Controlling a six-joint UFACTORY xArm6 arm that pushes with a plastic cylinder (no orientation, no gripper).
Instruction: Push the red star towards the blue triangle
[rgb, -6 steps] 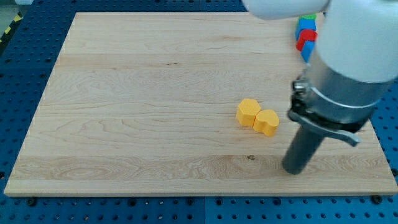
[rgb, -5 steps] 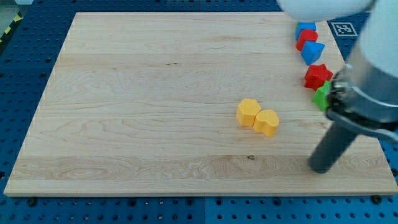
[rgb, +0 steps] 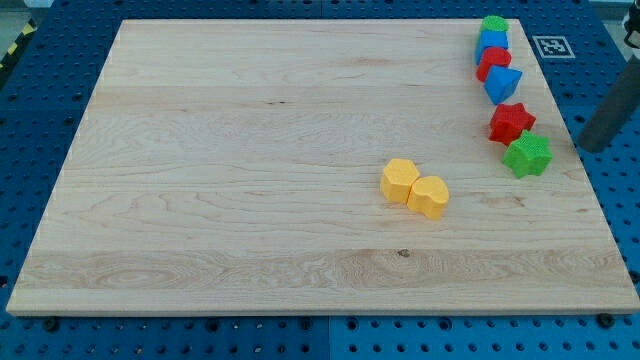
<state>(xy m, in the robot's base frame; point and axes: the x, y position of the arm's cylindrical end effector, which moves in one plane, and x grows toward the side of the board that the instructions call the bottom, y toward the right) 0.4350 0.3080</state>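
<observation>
The red star (rgb: 512, 122) lies near the board's right edge, just below the blue triangle (rgb: 503, 84), with a small gap between them. A green star (rgb: 528, 155) touches the red star's lower right. My tip (rgb: 592, 147) is off the board at the view's right edge, to the right of the green star and lower right of the red star, touching no block.
Above the blue triangle a red block (rgb: 491, 63), a blue block (rgb: 492, 43) and a green block (rgb: 494, 24) form a column to the top right corner. Two yellow blocks (rgb: 400, 180) (rgb: 429, 196) touch each other near the board's middle right. The wooden board (rgb: 250, 150) lies on a blue pegboard.
The arm has swung from the board's lower right up and to the right, off the board's right edge, uncovering the column of blocks. No block has moved.
</observation>
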